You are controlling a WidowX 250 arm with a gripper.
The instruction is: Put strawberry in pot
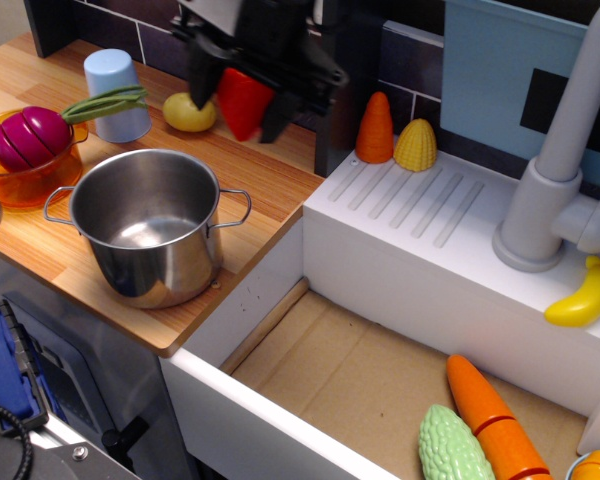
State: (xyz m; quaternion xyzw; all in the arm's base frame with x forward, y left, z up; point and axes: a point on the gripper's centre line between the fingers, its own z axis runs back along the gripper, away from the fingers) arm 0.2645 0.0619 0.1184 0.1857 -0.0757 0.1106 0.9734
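Observation:
My gripper (242,112) is shut on the red strawberry (243,102) and holds it in the air above the wooden counter, up and to the right of the pot. The strawberry's pointed tip hangs down between the two black fingers (202,88). The shiny steel pot (150,225) stands empty on the counter at the left, with two thin loop handles.
An orange bowl (10,180) with a magenta sliced vegetable (30,135), a pale blue cup (117,92) and a yellow lemon (188,111) sit behind the pot. An orange cone toy (375,128) and corn (416,145) stand on the white drainboard. Sink, faucet (565,150) and toys lie right.

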